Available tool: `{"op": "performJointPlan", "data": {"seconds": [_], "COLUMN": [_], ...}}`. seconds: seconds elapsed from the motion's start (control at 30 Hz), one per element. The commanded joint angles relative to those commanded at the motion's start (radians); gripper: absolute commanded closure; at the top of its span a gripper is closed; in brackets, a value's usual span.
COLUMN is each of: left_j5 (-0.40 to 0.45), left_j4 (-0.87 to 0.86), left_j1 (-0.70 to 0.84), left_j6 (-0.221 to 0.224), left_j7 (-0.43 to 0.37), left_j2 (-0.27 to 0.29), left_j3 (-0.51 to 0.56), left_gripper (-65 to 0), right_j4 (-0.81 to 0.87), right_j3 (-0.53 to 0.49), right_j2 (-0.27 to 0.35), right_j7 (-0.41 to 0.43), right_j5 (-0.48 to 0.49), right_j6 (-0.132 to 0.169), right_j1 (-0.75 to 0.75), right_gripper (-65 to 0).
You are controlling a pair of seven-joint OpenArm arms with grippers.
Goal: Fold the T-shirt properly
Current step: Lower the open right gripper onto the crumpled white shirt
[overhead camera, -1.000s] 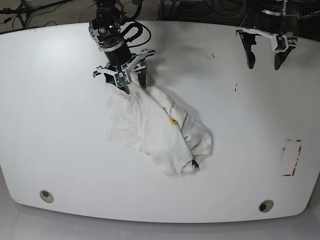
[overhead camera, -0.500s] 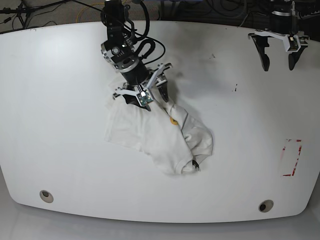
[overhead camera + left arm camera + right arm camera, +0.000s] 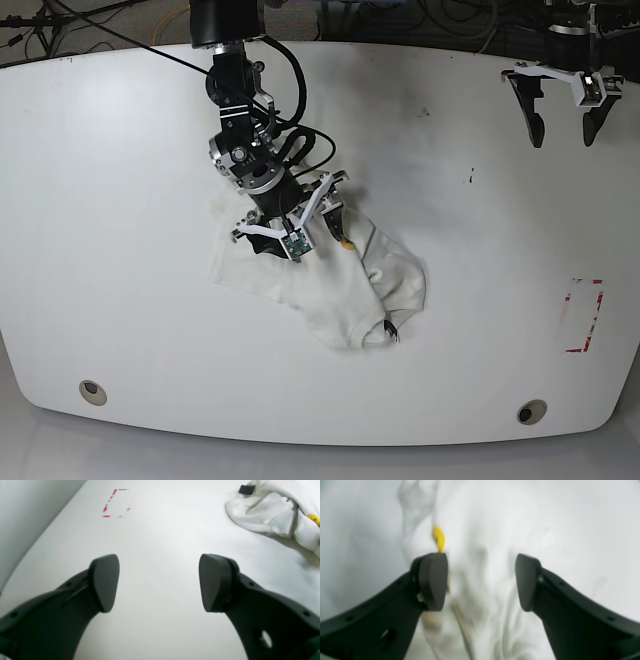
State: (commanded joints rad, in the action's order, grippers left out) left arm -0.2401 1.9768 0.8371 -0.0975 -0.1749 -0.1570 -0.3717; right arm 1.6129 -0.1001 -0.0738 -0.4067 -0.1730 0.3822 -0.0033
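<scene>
The white T-shirt (image 3: pixel 330 285) lies crumpled on the tabletop, a little left of the middle. Its yellow-orange emblem (image 3: pixel 346 241) shows beside my right gripper, and its black neck tag (image 3: pixel 395 330) sits at the front fold. My right gripper (image 3: pixel 297 232) is open and hovers close over the shirt's upper part; in the right wrist view the cloth (image 3: pixel 482 555) fills the gap between the fingers and the emblem (image 3: pixel 438 538) is just past the left finger. My left gripper (image 3: pixel 562 128) is open and empty at the far right. The left wrist view shows the shirt (image 3: pixel 272 512) far off with its tag (image 3: pixel 246 489).
A red dashed rectangle (image 3: pixel 583 316) is marked on the white table (image 3: pixel 120 200) near the right edge; it also shows in the left wrist view (image 3: pixel 116 503). Two round holes (image 3: pixel 92 391) (image 3: pixel 532 411) sit near the front edge. Cables lie behind the table.
My right gripper has moved forward and down from the shirt's back edge to over the shirt near the emblem. My left gripper has shifted further right. The shirt has kept its shape.
</scene>
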Motion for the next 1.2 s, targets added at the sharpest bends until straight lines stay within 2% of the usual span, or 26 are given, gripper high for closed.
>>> {"op": "performJointPlan", "data": {"seconds": [0.2,0.53,0.87,1.2], "left_j5": [-0.004,-0.006,-0.007,-0.004], "left_j4": [-0.004,-0.007,-0.014,-0.006], "left_j1": [-0.010,-0.020,-0.020,-0.016], "left_j6": [-0.002,-0.016,-0.007,-0.010], "left_j7": [0.003,0.003,0.006,-0.001], "left_j2": [-0.002,0.003,0.001,0.004], "left_j3": [0.026,0.042,0.024,0.024], "left_gripper": [-46.1,-46.3,-46.5,-46.5], "right_j4": [-0.019,-0.056,-0.113,-0.130], "right_j3": [0.050,0.118,0.090,0.080], "right_j2": [0.023,0.013,0.005,0.006], "right_j7": [0.003,0.007,0.010,0.033], "right_j5": [-0.001,-0.002,0.002,0.004], "right_j6": [-0.001,-0.003,-0.001,-0.007], "right_j1": [0.029,0.098,0.158,0.134], "right_gripper": [-42.3,-41.2,-41.0,-41.5]}}
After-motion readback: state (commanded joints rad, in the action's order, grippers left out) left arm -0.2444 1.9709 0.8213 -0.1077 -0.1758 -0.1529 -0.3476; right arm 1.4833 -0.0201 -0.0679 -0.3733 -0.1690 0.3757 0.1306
